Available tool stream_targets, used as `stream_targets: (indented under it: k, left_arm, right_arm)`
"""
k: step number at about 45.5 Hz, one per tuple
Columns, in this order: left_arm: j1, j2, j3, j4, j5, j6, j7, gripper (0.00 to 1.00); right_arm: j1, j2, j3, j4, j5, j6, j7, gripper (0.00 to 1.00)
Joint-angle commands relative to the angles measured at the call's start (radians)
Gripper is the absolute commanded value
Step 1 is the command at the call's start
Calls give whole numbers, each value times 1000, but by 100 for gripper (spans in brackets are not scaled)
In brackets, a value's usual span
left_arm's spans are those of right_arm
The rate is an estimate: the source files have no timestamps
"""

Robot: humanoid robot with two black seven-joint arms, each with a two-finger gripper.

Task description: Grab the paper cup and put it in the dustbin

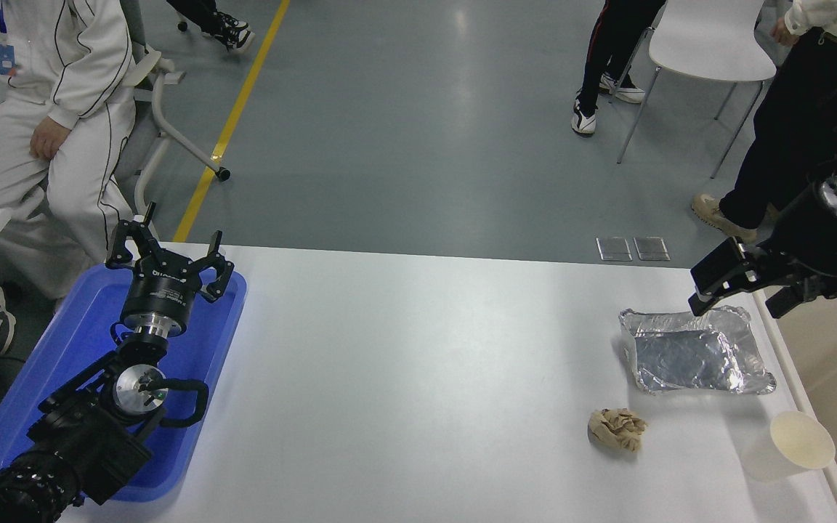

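Note:
The white paper cup point(789, 449) stands upright near the table's front right corner, its cream opening facing up. The cream dustbin point(836, 378) stands beside the table's right edge, only its rim and inner wall showing. My right gripper point(742, 290) is open and empty, hovering above the far right of the table, over the foil tray's back edge and well behind the cup. My left gripper point(168, 254) is open and parked over the blue tray at the lower left.
A crinkled silver foil tray point(694, 352) lies at the right. A crumpled tan paper wad point(616, 428) lies left of the cup. A blue plastic tray point(70, 363) sits at the left edge. People and a white chair point(709, 43) are beyond the table.

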Motion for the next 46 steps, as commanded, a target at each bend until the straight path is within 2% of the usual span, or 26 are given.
stream_targets:
  k: [1, 25, 39, 46]
  left_arm:
    - [0, 0, -2, 0, 0, 0, -1, 100]
    - [0, 1, 0, -2, 0, 0, -1, 100]
    - [2, 0, 0, 0, 0, 0, -1, 100]
    - [2, 1, 0, 0, 0, 0, -1, 100]
  right_arm:
    - [59, 32, -30, 0, -19, 12, 0, 100]
    - [48, -13, -79, -1, -5, 12, 0, 100]
    - [28, -105, -128, -27, -22, 12, -2, 100]
    - [5, -209, -125, -40, -22, 12, -2, 100]
